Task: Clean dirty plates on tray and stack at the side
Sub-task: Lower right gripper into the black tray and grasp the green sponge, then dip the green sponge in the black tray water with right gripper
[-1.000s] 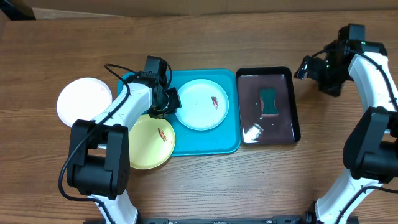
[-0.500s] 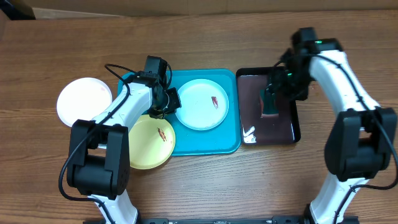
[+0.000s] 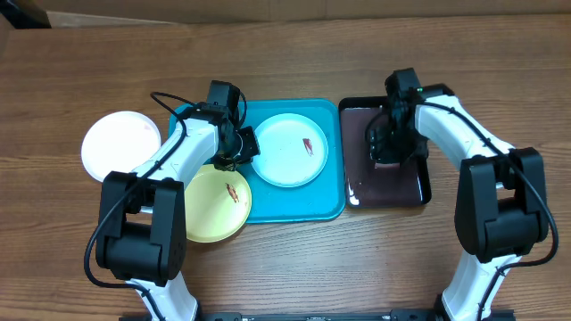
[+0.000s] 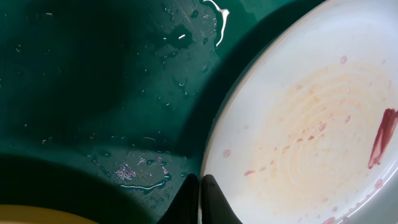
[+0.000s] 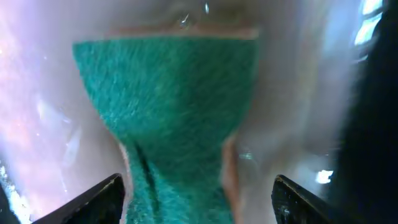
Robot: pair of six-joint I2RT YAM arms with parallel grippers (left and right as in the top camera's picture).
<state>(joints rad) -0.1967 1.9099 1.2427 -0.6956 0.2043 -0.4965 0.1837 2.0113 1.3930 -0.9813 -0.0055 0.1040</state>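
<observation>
The light blue plate [image 3: 287, 159] [image 4: 311, 124] lies on the turquoise tray [image 3: 303, 203] [image 4: 93, 74] and carries a reddish smear [image 4: 381, 137]. My left gripper [image 3: 236, 147] [image 4: 200, 198] is shut, pinching that plate's left rim. The yellow-green plate [image 3: 210, 212] rests across the tray's front-left corner, also with a smear. On the table to the left sits the white plate [image 3: 119, 147]. My right gripper [image 3: 388, 147] [image 5: 199, 202] is down in the black tray [image 3: 393, 189], open, with its fingers on either side of the green sponge [image 5: 168, 106].
The black tray holds shallow water and stands right beside the turquoise tray. The turquoise tray's floor is wet near the left gripper. Bare wooden table lies along the front edge and at the far right.
The right arm swung in from the far right and came down over the sponge in the black tray, its jaws narrowing a little. The left arm and plates stayed put.
</observation>
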